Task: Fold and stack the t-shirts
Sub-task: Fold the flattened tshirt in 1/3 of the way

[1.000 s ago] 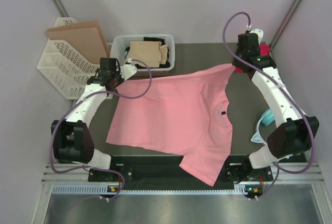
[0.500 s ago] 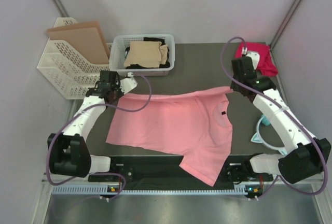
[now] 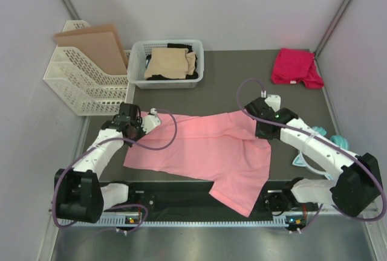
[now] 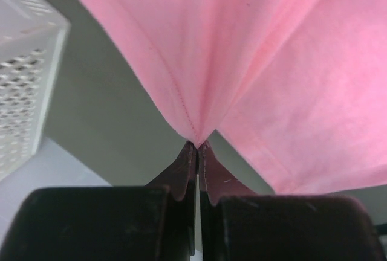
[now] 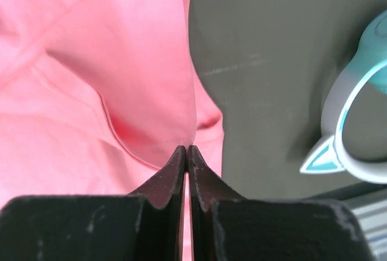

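The salmon pink t-shirt lies spread on the dark table, its far edge folded toward me. My left gripper is shut on the shirt's far left corner; the left wrist view shows the cloth pinched at the fingertips. My right gripper is shut on the shirt's far right part; the right wrist view shows pink cloth held between the closed fingertips. A magenta-red t-shirt lies bunched at the far right corner. Tan and black shirts lie in the white basket.
A white lattice rack with a brown board stands at the far left. A teal cat-ear headband lies at the right edge, also in the right wrist view. A sleeve hangs over the near edge.
Both grippers have pulled the shirt's far edge toward me, from near the basket and the red shirt to mid-table, folding the shirt over itself. The red shirt is now uncovered.
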